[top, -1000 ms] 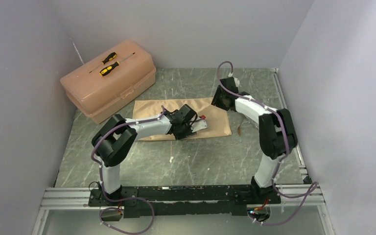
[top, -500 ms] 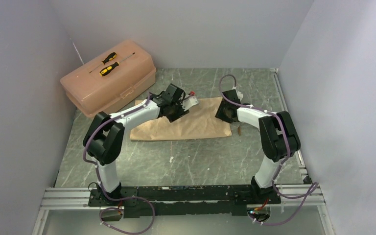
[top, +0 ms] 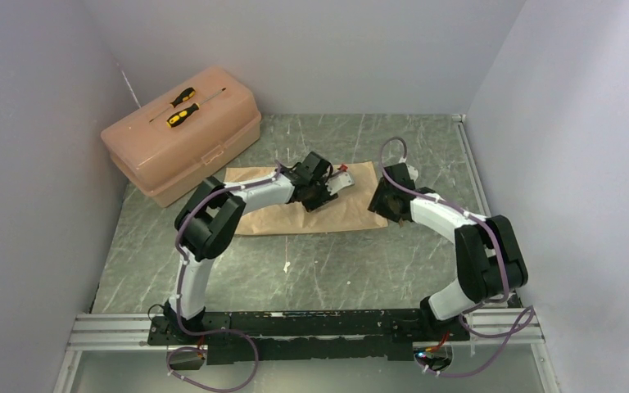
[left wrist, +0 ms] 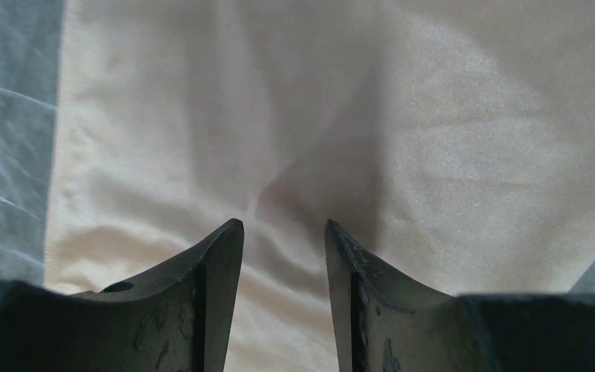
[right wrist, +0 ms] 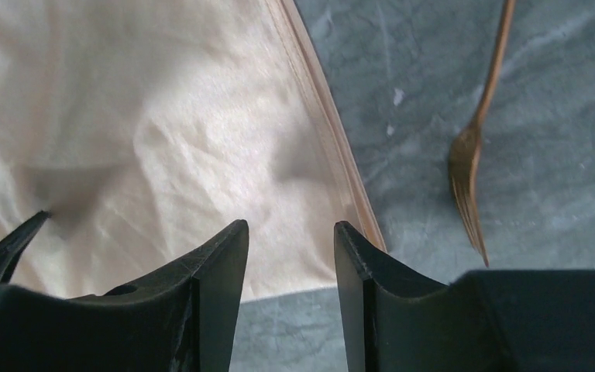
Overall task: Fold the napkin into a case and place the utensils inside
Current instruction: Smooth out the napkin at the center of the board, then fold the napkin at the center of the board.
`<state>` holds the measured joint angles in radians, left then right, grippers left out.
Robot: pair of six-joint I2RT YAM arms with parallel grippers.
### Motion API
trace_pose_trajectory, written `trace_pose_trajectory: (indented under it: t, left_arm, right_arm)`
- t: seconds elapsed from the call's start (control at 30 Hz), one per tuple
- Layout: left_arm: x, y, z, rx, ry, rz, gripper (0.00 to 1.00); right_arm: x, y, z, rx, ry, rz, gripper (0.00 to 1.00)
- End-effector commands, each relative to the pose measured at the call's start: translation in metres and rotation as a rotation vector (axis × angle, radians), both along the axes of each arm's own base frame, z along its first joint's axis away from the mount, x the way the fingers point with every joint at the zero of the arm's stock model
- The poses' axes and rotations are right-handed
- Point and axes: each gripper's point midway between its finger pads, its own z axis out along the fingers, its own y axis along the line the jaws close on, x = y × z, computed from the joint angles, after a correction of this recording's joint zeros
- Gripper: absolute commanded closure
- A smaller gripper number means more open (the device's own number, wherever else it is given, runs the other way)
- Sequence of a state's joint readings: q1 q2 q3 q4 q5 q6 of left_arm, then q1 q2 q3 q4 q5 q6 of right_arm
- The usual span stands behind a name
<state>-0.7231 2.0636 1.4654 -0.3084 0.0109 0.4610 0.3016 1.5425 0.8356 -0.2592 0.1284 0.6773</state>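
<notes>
On the table (top: 336,270), at far left, a toolbox (top: 180,139), well apart from the work and best left alone. Mid-table, the napkin (top: 348,214), spread flat as a wide oblong, creased, not yet a case; by the look of it, early in the folding. Over its middle, the left gripper (left wrist: 283,229), jaws a narrow gap apart, empty, hovering close above the cloth. At the napkin's right edge, near a corner, the right gripper (right wrist: 290,229), likewise narrowly parted and holding nothing. Just off that edge on bare table, apart from the cloth, a fork (right wrist: 469,155), lying flat.

To fold well: bring each gripper to an edge or corner rather than the middle, go low enough to catch cloth, and close fully against the slippery satin. Lift only a little, carry both ends across together for a straight fold line, lay down, then press the crease. Keep the right gripper clear of the fork, or risk dragging it under the cloth. Save the fork for after the pocket
</notes>
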Motion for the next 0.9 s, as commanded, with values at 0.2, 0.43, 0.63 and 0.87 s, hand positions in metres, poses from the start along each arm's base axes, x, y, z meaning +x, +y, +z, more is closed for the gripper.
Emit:
trace_pose_trajectory:
  t: [0.2,0.43,0.63,0.87]
  left_arm:
    - [-0.005,0.006,0.021,-0.036,-0.043,0.014,0.48]
    - [-0.014,0.042,0.088,-0.077,-0.039,0.057,0.23]
    - [-0.029,0.134,0.082,-0.031,0.063,0.135,0.24]
    - [-0.059,0.202,0.02,0.121,0.104,0.164,0.26]
  right_arm:
    - [-0.041,-0.018,-0.02,-0.017,0.085,-0.041,0.55]
    - [-0.044,-0.02,-0.02,-0.015,0.117,-0.047,0.56]
    - [-0.04,-0.023,0.012,-0.008,0.056,-0.055,0.44]
    - [-0.043,-0.021,0.001,0.041,0.085,-0.083,0.42]
